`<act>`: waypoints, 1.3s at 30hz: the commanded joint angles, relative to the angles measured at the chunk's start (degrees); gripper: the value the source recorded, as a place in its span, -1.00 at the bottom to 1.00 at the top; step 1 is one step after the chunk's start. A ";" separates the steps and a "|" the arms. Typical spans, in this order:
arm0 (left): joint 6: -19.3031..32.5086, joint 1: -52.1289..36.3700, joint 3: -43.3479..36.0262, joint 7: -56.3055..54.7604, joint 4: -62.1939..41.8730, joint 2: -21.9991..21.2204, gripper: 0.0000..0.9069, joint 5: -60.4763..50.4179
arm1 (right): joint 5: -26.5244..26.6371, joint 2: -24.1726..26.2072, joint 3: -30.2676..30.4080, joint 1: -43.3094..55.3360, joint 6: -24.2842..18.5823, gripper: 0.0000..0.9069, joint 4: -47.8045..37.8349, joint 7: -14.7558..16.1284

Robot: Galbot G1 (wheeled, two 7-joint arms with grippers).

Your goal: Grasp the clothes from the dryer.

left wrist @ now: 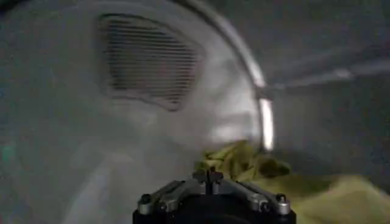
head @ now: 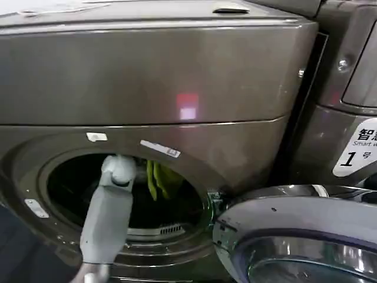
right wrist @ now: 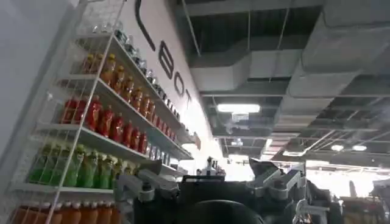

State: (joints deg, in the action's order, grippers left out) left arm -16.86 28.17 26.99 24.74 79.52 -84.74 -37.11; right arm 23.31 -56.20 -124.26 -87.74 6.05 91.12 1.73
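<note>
The yellow-green garment (left wrist: pixel 277 182) is your target: it lies crumpled on the drum floor, just ahead of the left gripper (left wrist: pixel 210 182) and slightly to one side of it. From the head camera you see the same cloth (head: pixel 159 180) hanging bright against the dark inside of the dryer (head: pixel 147 76), behind the left arm (head: pixel 109 212), which reaches in through the round porthole.

The left jaws are shut. So make sure they are spread before you close in on the cloth.

To do this step well, bring the gripper down onto the nearest raised fold rather than the flat spread of fabric (a ridge gives the fingers something to pinch). Keep the wrist off the drum wall and its vented panel (left wrist: pixel 149 61), and mind the porthole rim when you draw back.

The right gripper (right wrist: pixel 210 189) is parked away from the machine, pointing up at shelves of bottles (right wrist: pixel 103 128) — its jaws are fully open. The open door (head: pixel 300 236) sits low on the right.
</note>
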 commanded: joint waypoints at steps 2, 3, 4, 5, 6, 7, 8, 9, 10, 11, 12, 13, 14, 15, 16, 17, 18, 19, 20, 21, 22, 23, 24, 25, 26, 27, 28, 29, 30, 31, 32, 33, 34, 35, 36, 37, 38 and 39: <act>-7.85 -0.27 0.99 -29.40 -1.49 -6.07 -1.00 19.25 | 0.60 0.02 -0.79 -1.01 -2.37 1.00 -0.02 -0.93; -8.24 -0.25 0.90 -30.45 -1.24 -6.00 -1.00 21.50 | 0.60 0.07 -0.98 -1.16 -2.66 1.00 -0.15 -0.93; -8.31 -0.29 1.02 -31.00 -1.13 -6.05 -1.00 22.38 | 0.59 0.09 -1.11 -1.32 -2.76 1.00 -0.22 -0.94; -8.36 -0.46 1.10 -31.63 -1.29 -6.06 -1.00 23.07 | 0.60 0.12 -1.21 -1.43 -2.81 1.00 -0.26 -1.01; -8.28 -0.68 1.07 -32.26 -1.50 -5.99 -1.00 23.57 | 0.59 0.13 -1.22 -1.45 -2.82 1.00 -0.26 -1.03; -8.40 -0.80 1.06 -32.73 -1.63 -5.88 -1.00 23.98 | 0.60 0.06 -1.22 -1.42 -2.79 1.00 -0.22 -1.00; -8.45 -0.78 1.00 -33.01 -1.57 -5.79 -1.00 24.54 | 0.59 0.00 -1.16 -1.32 -2.77 1.00 -0.15 -1.01; -8.44 -0.73 1.01 -32.99 -1.52 -5.75 -1.00 24.64 | 0.60 -0.03 -1.11 -1.23 -2.77 1.00 -0.13 -1.00; -8.38 -0.56 0.98 -33.03 -1.37 -5.74 -1.00 24.56 | 0.62 -0.07 -1.06 -1.17 -2.77 1.00 -0.12 -1.02; -8.39 -0.49 0.97 -33.00 -1.33 -5.75 -1.00 24.60 | 0.60 -0.09 -1.03 -1.15 -2.78 1.00 -0.13 -1.04; -8.39 -0.40 0.93 -32.98 -1.37 -5.76 -1.00 24.67 | 0.59 -0.09 -0.99 -1.12 -2.82 1.00 -0.13 -1.03; -8.31 -0.32 0.92 -33.00 -1.39 -5.78 -1.00 24.65 | 0.59 -0.07 -0.98 -1.08 -2.84 1.00 -0.13 -1.05; -8.34 -0.26 0.92 -32.94 -1.40 -5.79 -1.00 24.65 | 0.60 -0.05 -0.99 -1.08 -2.83 1.00 -0.14 -1.05; -8.33 -0.26 0.91 -32.94 -1.43 -5.77 -1.00 24.75 | 0.60 -0.01 -1.02 -1.04 -2.83 1.00 -0.17 -1.12; -8.36 -0.22 0.92 -32.80 -1.40 -5.77 -1.00 24.78 | 0.64 0.01 -1.08 -1.07 -2.85 1.00 -0.22 -1.14; -8.36 -0.19 0.89 -32.74 -1.38 -5.75 -1.00 24.84 | 0.64 0.00 -1.09 -1.15 -2.97 1.00 -0.26 -1.15; -8.31 -0.14 0.83 -32.71 -1.37 -5.72 -1.00 24.97 | 0.67 0.00 -1.06 -1.17 -3.10 1.00 -0.27 -1.23; -8.31 -0.10 0.84 -32.61 -1.33 -5.74 -1.00 24.97 | 0.74 -0.05 -1.09 -1.17 -3.16 1.00 -0.27 -1.23; -8.32 -0.06 0.83 -32.54 -1.34 -5.73 -1.00 25.07 | 0.73 -0.08 -1.10 -1.15 -3.12 1.00 -0.26 -1.23; -8.31 0.00 0.84 -32.50 -1.37 -5.73 -1.00 25.10 | 0.72 -0.10 -1.11 -1.10 -3.11 1.00 -0.28 -1.30; -8.32 0.02 0.83 -32.41 -1.41 -5.70 -1.00 25.11 | 0.73 -0.15 -1.14 -1.11 -3.12 1.00 -0.27 -1.21; -8.28 0.09 0.82 -32.41 -1.44 -5.69 -1.00 25.15 | 0.75 -0.17 -1.18 -1.12 -3.13 1.00 -0.25 -1.21; -8.26 0.16 0.82 -32.38 -1.46 -5.68 -1.00 25.17 | 0.76 -0.20 -1.24 -1.13 -3.04 1.00 -0.18 -1.26; -8.24 0.19 0.84 -32.38 -1.47 -5.67 -1.00 25.22 | 0.63 -0.34 -1.33 -1.23 -2.06 1.00 0.13 -1.01; -8.24 0.21 0.85 -32.37 -1.52 -5.66 -1.00 25.32 | 0.66 -0.43 -1.46 -1.32 -1.56 1.00 0.45 -0.68; -8.24 0.21 0.85 -32.37 -1.59 -5.65 -1.00 25.45 | 0.64 -0.55 -1.56 -1.34 -1.02 1.00 0.82 -0.77; -8.20 0.26 0.85 -32.29 -1.61 -5.63 -1.00 25.46 | 0.62 -0.55 -1.68 -1.21 -0.97 1.00 0.97 -0.90; -8.17 0.33 0.84 -32.18 -1.59 -5.59 -1.00 25.44 | 0.66 -0.48 -1.91 -0.93 -0.48 1.00 1.08 -1.00; -8.17 0.45 0.84 -32.03 -1.53 -5.50 -1.00 25.43 | 0.68 -0.31 -2.10 -0.68 -0.15 1.00 1.16 -1.31; -8.16 0.53 0.84 -31.92 -1.47 -5.41 -1.00 25.43 | 0.70 -0.20 -2.25 -0.61 -0.09 1.00 1.16 -1.45; -8.14 0.64 0.83 -31.87 -1.40 -5.25 -1.00 25.46 | 0.72 -0.11 -2.43 -0.65 0.04 1.00 1.18 -1.71; -8.13 0.69 0.83 -31.86 -1.36 -5.13 -1.00 25.54 | 0.74 -0.02 -2.57 -0.71 0.24 1.00 1.22 -1.83; -8.13 0.74 0.83 -31.86 -1.30 -5.08 -1.00 25.73 | 0.76 0.01 -2.66 -0.76 0.40 1.00 1.24 -1.81; -8.07 0.74 0.83 -31.85 -1.29 -5.05 -1.00 25.84 | 0.74 0.04 -2.92 -1.01 0.79 1.00 1.36 -1.82; -7.99 0.73 0.82 -31.80 -1.31 -5.04 -1.00 25.81 | 0.74 0.08 -3.06 -1.09 0.92 1.00 1.38 -1.84; -7.99 0.71 0.78 -31.74 -1.29 -5.06 -1.00 25.81 | 0.68 0.09 -3.17 -1.13 0.91 1.00 1.34 -1.97; -7.92 0.72 0.75 -31.70 -1.23 -5.14 -1.00 25.76 | 0.64 0.09 -3.26 -1.21 0.96 1.00 1.32 -2.16; -7.89 0.76 0.74 -31.59 -1.18 -5.19 -1.00 25.74 | 0.63 0.06 -3.28 -1.26 1.00 1.00 1.32 -2.26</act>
State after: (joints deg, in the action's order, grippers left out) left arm -24.77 28.91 27.82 -6.49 78.13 -89.75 -11.85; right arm 24.02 -56.20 -127.14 -88.99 5.87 92.16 -0.06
